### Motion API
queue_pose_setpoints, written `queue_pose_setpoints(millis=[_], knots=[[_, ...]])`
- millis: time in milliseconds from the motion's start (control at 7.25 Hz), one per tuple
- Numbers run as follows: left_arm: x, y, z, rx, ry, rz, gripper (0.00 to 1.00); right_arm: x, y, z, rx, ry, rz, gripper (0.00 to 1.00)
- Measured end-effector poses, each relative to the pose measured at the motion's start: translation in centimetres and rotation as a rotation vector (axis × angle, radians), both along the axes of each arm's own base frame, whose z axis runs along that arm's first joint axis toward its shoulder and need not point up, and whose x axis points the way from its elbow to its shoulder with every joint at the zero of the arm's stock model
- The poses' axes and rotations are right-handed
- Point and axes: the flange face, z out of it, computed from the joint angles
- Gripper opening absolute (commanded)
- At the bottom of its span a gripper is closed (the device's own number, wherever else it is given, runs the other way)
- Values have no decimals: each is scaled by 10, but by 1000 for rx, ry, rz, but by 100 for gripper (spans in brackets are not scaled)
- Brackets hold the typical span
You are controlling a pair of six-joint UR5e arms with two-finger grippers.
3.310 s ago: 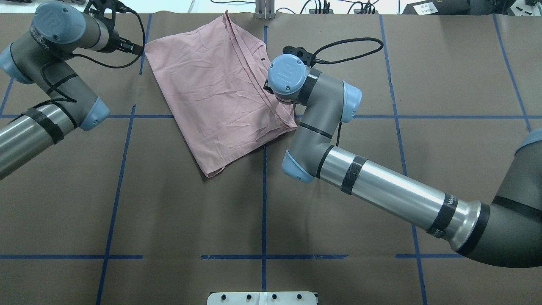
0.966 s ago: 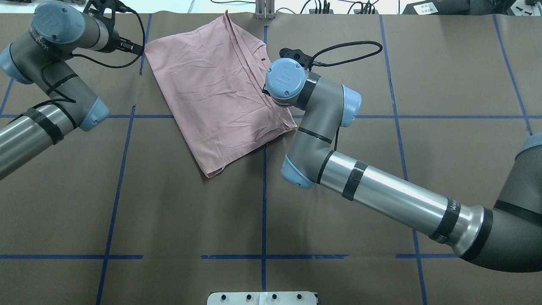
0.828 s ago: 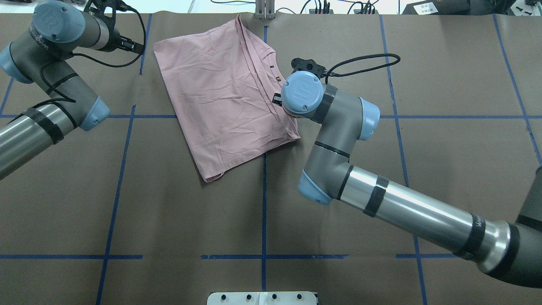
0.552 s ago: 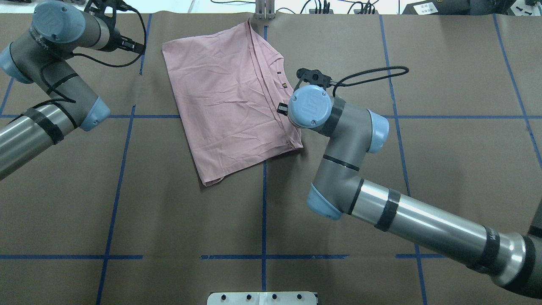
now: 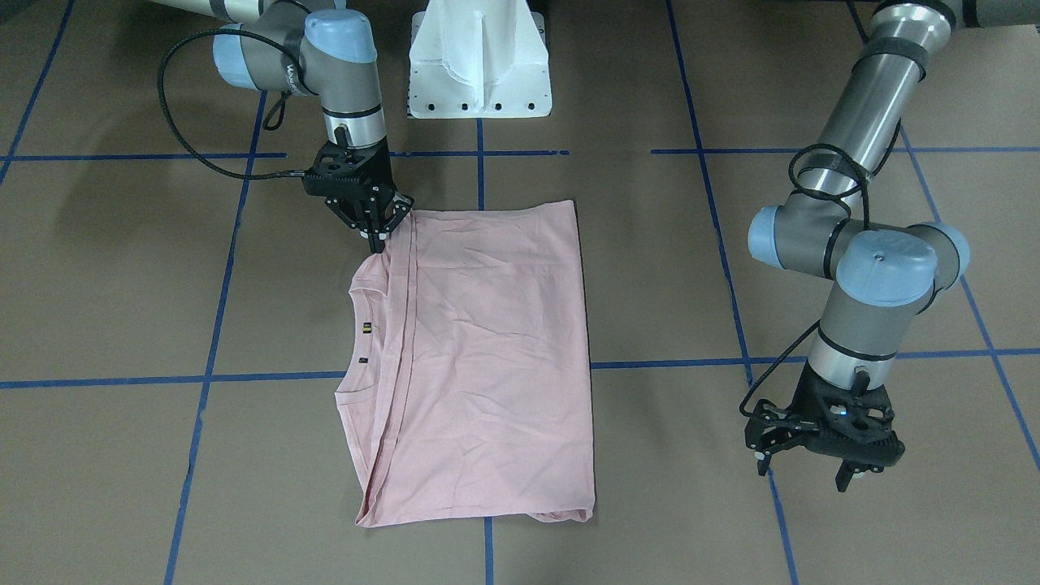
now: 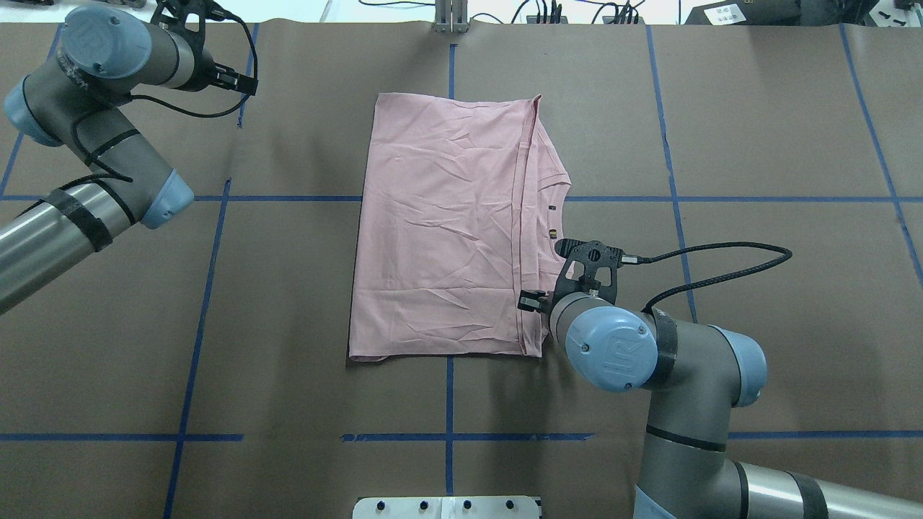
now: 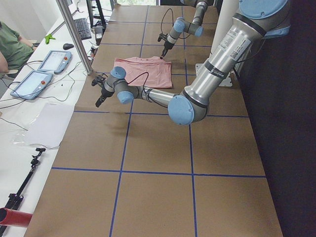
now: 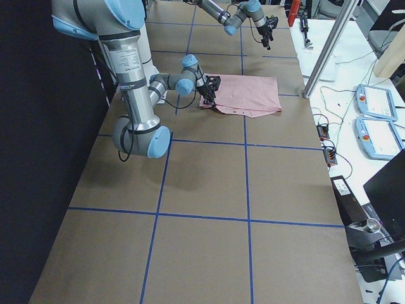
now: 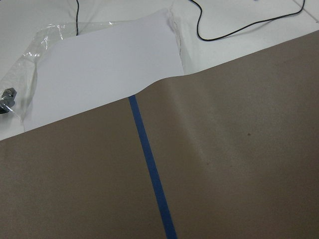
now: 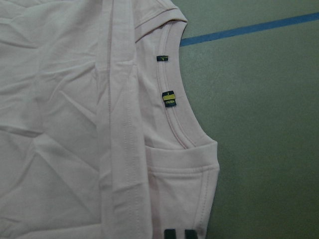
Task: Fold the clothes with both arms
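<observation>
Lying flat on the brown table (image 5: 122,268), folded into a long rectangle, the pale pink T-shirt (image 5: 487,349) is resting a little out in front of the white pedestal (image 5: 479,57), with its neckline (two small tags are showing there) turned to the robot's right. The right gripper (image 5: 376,237) is reaching down to the shirt's pedestal-side corner by the neckline, and its jaws are pinching the cloth edge between them. The left gripper (image 5: 803,475) is hanging above bare table, farther from the pedestal and well apart from the shirt; its jaws are standing open and are holding nothing.
</observation>
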Motion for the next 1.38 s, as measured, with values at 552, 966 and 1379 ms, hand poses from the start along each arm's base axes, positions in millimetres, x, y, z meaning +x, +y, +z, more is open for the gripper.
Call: queue_pose_setpoints(millis=[552,966,1379], knots=[[1,4,-2,4,4,4,100,-22,12,-46,60,136,-133,100],[2,5,-2,4,5,5,100,-42,33,-52,109,272,-270,60],[5,6,-2,4,5,8,100,-52,45,-45,131,324,-332,35]])
